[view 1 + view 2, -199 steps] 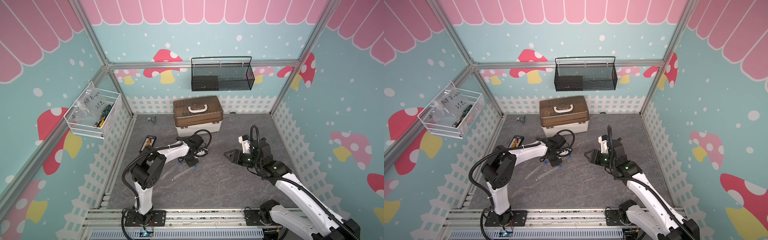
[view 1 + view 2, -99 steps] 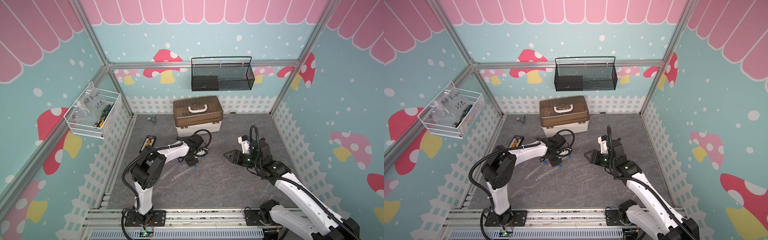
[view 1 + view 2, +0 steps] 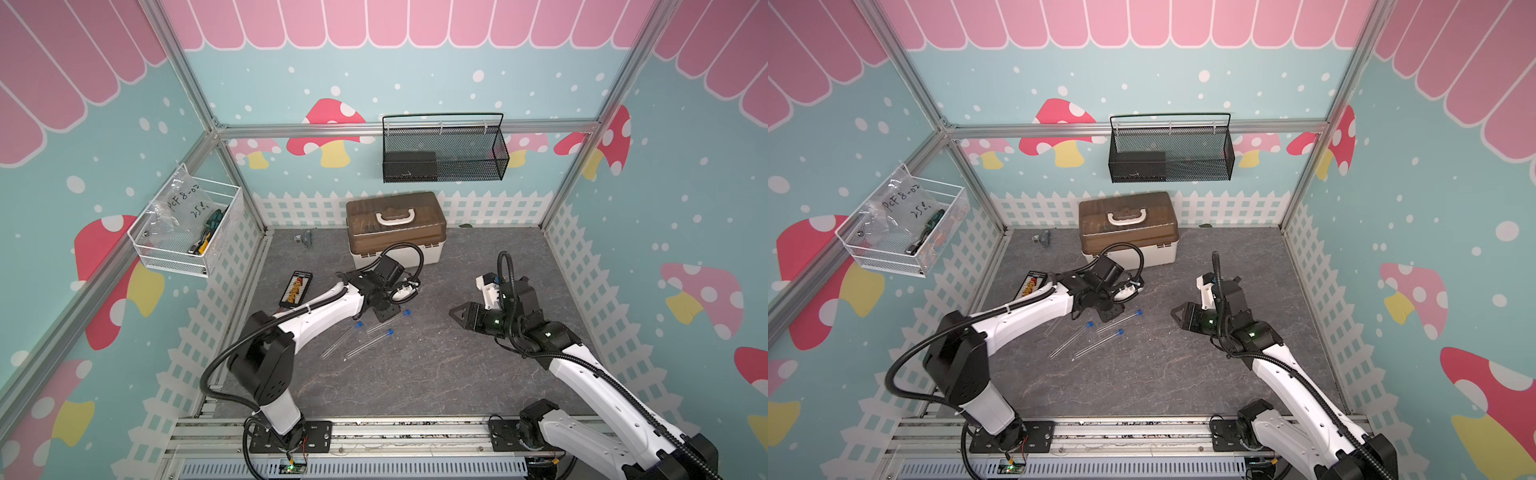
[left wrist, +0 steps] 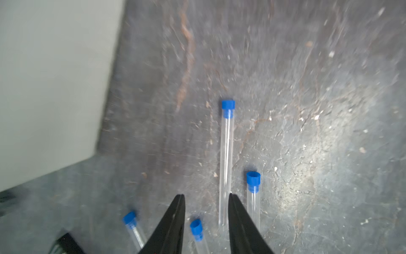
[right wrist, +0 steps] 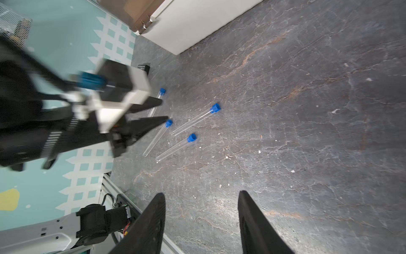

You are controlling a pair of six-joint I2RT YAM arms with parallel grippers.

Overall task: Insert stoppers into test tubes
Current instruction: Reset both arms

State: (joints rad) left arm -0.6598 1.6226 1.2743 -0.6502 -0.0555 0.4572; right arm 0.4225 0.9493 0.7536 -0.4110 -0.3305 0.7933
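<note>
Lying flat in a top view, test tubes run 8-to-2 o'clock, blue stoppers toward 2; left gripper narrowly parted, right gripper wide, both empty

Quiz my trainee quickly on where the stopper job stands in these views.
1. True or false: the right gripper stands open and empty.
2. How many test tubes lying on the table have a blue stopper in one end?
3. Which is nearest the tubes? A) left gripper B) right gripper C) both equally
Key: 1 true; 2 four; 3 A.
</note>
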